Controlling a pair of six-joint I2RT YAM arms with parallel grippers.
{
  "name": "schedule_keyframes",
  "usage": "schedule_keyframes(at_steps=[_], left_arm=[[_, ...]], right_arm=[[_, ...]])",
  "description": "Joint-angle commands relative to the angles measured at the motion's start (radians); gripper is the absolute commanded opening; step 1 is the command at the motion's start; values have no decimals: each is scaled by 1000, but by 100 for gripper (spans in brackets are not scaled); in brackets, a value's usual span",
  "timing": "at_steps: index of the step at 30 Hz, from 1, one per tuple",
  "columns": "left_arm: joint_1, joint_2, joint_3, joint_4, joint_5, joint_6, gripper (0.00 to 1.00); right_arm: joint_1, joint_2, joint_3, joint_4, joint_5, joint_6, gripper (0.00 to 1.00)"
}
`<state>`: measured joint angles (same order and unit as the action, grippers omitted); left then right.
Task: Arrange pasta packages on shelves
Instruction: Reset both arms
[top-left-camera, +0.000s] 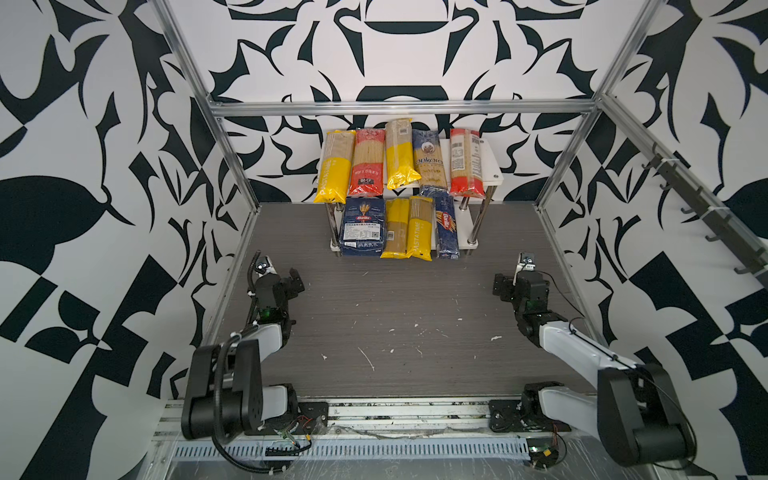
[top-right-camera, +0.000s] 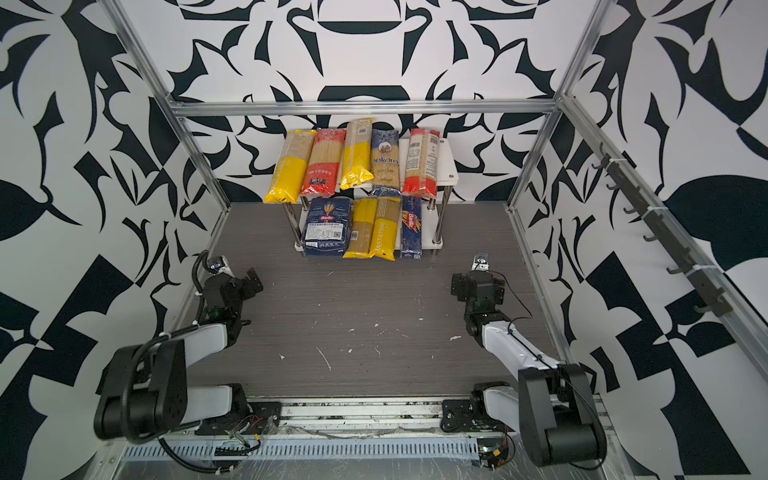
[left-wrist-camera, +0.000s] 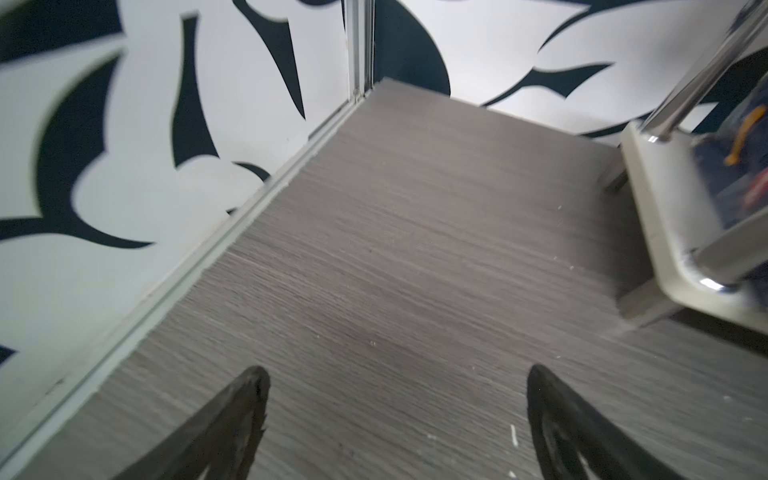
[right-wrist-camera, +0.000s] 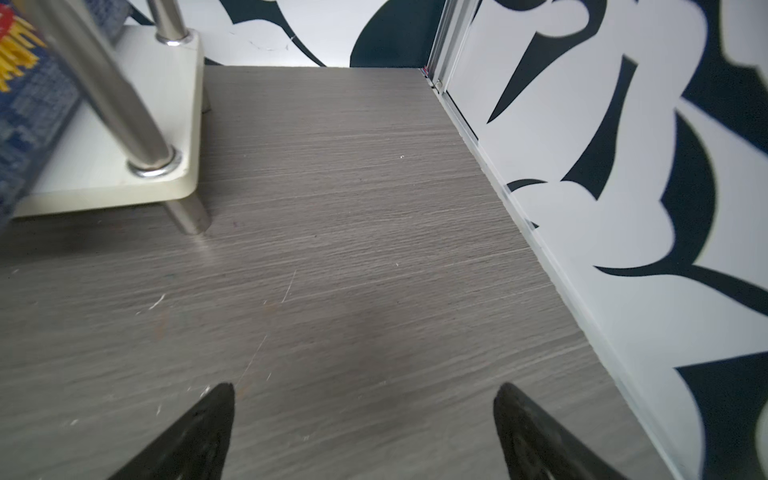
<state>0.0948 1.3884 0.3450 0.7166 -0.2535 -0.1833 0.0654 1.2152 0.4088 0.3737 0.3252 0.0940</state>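
We see the shelves (top-right-camera: 446, 166) at the back of the grey table (top-left-camera: 395, 316), close to the black and white wall (top-left-camera: 395, 62). All nine pasta packages (top-right-camera: 362, 228) lie on them. On the top board (top-left-camera: 492, 170) we count five long bags side by side: a yellow PASTATIME bag (top-left-camera: 334, 166), a red bag (top-left-camera: 367, 164), a second yellow bag (top-left-camera: 400, 153), a blue Ankara bag (top-left-camera: 430, 162) and a bag with red ends (top-left-camera: 466, 162). Their near ends stick out past the board's edge. On the bottom board (top-left-camera: 464, 230) lie four more: the wide blue Barilla pack (top-left-camera: 362, 226), a plain yellow bag (top-left-camera: 395, 228), a lower PASTATIME bag (top-left-camera: 419, 228) and the slim blue Barilla box (top-left-camera: 446, 228).

The left gripper (left-wrist-camera: 397, 370) sits low over the table near the left wall, well apart from the shelves. Its claw is spread wide and holds nothing. The right gripper (right-wrist-camera: 365, 386) sits near the right wall, and its claw is wide too, with nothing in it.
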Motion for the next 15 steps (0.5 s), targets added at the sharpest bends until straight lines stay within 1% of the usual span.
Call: schedule_keyframes(at_steps=[1,2,3,5,6,8,9,10,12,13,15], left_arm=[[7,113,-29,258,63,17,99],[7,161,-36,328,86,31,99],[6,185,-32,349,113,42,99],[6,157,-15,269,139,46,99],[8,152,-17,264,138,42,99],[7,179,-18,316,157,51,99],[8,181,-15,314,177,58,99],[8,174,-4,273,196,67,99],[9,174,34,195,226,76,99],[9,177,38,196,249,87,99],[9,176,41,188,253,89,99]], right_arm=[[-21,97,-11,255,-61,11,100],[-22,136,-12,294,-66,-6,100],[-25,166,-8,316,-75,-2,100],[-29,234,-6,357,-113,-10,100],[-30,264,-17,410,-120,-19,100],[-28,305,-34,462,-219,-52,100],[-28,320,-50,510,-241,-59,100],[-29,346,-74,589,-247,-65,100],[-30,333,-62,540,-247,-61,100],[-30,338,-56,535,-246,-63,100],[-29,344,-59,554,-248,-60,100]])
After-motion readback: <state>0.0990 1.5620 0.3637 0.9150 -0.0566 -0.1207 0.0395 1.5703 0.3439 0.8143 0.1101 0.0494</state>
